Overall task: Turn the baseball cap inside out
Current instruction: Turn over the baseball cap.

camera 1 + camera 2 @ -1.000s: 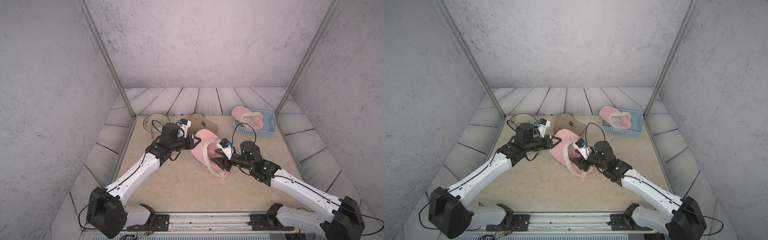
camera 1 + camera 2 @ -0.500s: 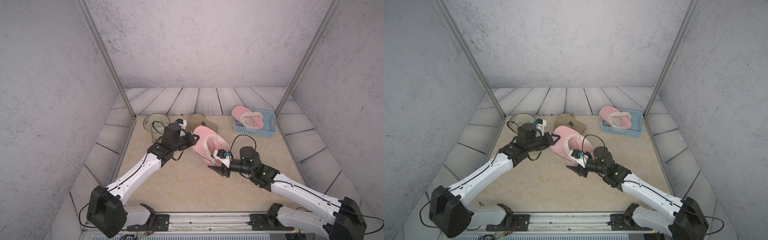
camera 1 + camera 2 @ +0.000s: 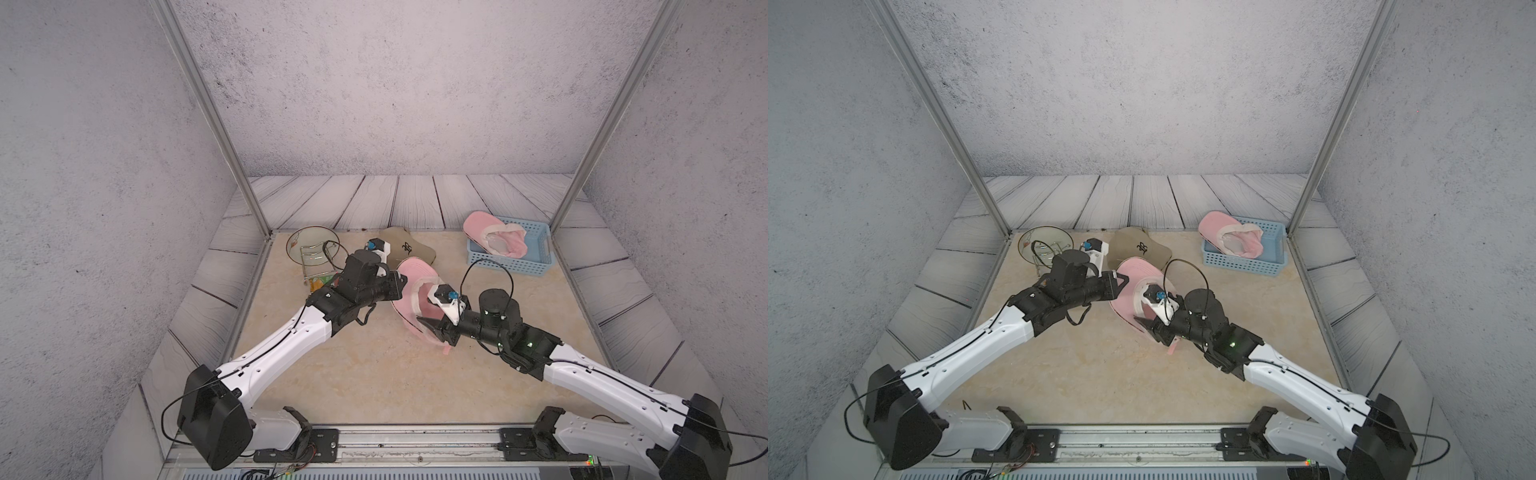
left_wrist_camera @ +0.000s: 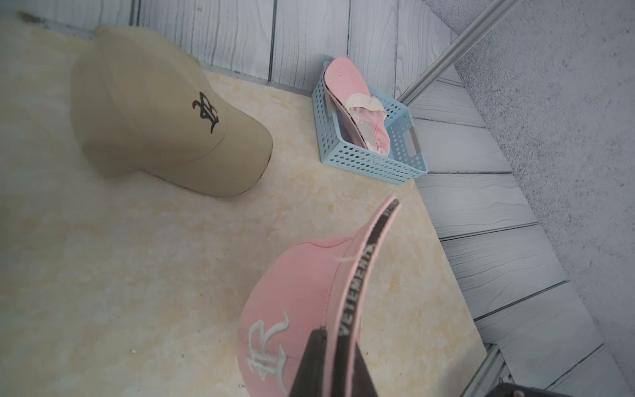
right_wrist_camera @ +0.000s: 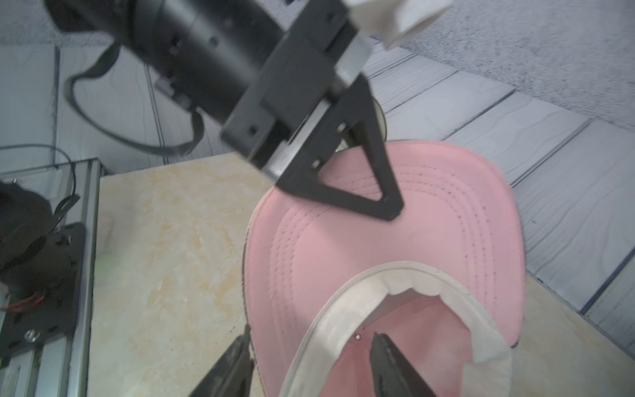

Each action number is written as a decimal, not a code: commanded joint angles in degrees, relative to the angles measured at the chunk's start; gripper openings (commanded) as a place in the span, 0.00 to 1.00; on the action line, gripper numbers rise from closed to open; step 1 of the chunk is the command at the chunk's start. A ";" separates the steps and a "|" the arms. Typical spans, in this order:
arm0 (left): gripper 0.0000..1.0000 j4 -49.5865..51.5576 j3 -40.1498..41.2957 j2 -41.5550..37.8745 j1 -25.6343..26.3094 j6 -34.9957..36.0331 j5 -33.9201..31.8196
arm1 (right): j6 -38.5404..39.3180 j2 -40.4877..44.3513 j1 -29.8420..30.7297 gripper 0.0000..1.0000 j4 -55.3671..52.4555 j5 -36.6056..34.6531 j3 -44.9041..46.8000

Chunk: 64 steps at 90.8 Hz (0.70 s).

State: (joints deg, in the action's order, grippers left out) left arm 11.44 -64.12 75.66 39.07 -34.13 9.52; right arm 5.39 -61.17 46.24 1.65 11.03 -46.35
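Though outstretched, left pincer (image 4: 336,340) (tight) on cap (image 4: 292,302); right pincer (image 5: 311,337) astride

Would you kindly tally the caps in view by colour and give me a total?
Pink caps: 2 (centre pink cap; basket pink cap lying in the blue basket)
Beige caps: 1 (beige cap)
Total: 3
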 commanded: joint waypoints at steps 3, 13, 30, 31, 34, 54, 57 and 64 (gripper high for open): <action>0.00 -3.56 -1.97 -3.67 2.19 18.34 -2.88 | -10.20 0.53 -1.00 0.59 -8.59 -4.84 -8.17; 0.00 -5.96 -1.12 -4.43 3.59 28.96 -8.09 | -17.39 -0.99 -3.31 0.59 -13.27 -0.25 -13.53; 0.00 -15.29 3.60 -5.78 4.73 46.43 -11.63 | -31.94 -3.16 -10.16 0.59 -15.62 13.81 -18.95; 0.00 -15.96 4.02 -5.92 4.80 47.44 -11.59 | -32.59 -3.21 -10.53 0.59 -15.58 14.53 -19.13; 0.00 -18.07 5.13 -6.12 4.93 49.96 -11.36 | -34.22 -3.32 -11.31 0.59 -15.52 16.43 -19.66; 0.00 -23.39 8.31 -5.97 6.11 61.33 -9.22 | -41.86 -4.10 -13.64 0.59 -14.92 21.41 -21.68; 0.00 -24.04 8.86 -5.91 6.45 62.67 -9.11 | -43.13 -4.41 -14.19 0.59 -14.56 21.67 -21.65; 0.00 -25.88 9.93 -5.87 7.39 64.84 -9.47 | -45.96 -5.36 -15.42 0.59 -13.78 22.44 -21.55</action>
State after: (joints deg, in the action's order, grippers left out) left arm -7.18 -55.31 70.50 45.19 22.96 -0.21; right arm -33.67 -64.79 32.47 -13.02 29.76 -66.43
